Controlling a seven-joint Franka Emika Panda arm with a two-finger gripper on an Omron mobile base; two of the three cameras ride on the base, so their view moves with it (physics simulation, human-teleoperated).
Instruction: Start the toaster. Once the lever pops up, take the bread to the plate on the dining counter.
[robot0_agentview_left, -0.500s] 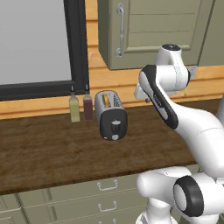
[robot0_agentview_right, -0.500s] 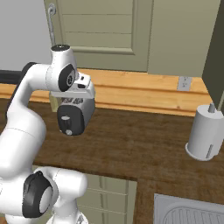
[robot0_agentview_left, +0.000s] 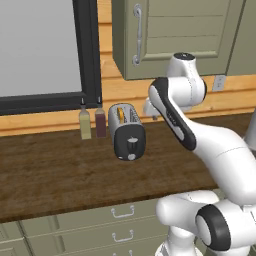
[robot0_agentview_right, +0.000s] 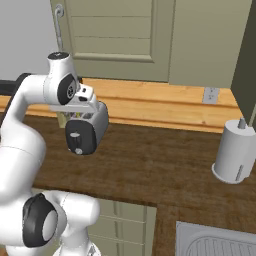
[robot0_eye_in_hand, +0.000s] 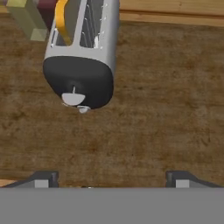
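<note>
Hand view frames the toaster (robot0_eye_in_hand: 83, 52) from above: a rounded silver-grey body with two long slots, closed off at the near end by a glossy black panel carrying a round grey dial (robot0_eye_in_hand: 73, 98). A yellow-tan crust edge of the bread (robot0_eye_in_hand: 62, 22) is seen standing in the left slot; the rest of the slice is sunk out of sight. A small pale tab (robot0_eye_in_hand: 83, 109) is seen just above the dial, too small to be made out as the lever with certainty. The toaster is set on the dark wood worktop (robot0_eye_in_hand: 166, 96), near the wooden back wall, with two small bottles, one yellowish (robot0_agentview_left: 85, 124) and one dark red (robot0_agentview_left: 100, 122), just beside it on its left in the left base view. The far end of the toaster is cut off by the top edge of the hand view. The gripper (robot0_eye_in_hand: 111, 177) is held above the worktop, apart from the toaster, its two fingertips spread wide with nothing between them. In the right base view the toaster's top is partly hidden by the arm, and a white paper towel roll (robot0_agentview_right: 235, 152) is seen well apart at the right
</note>
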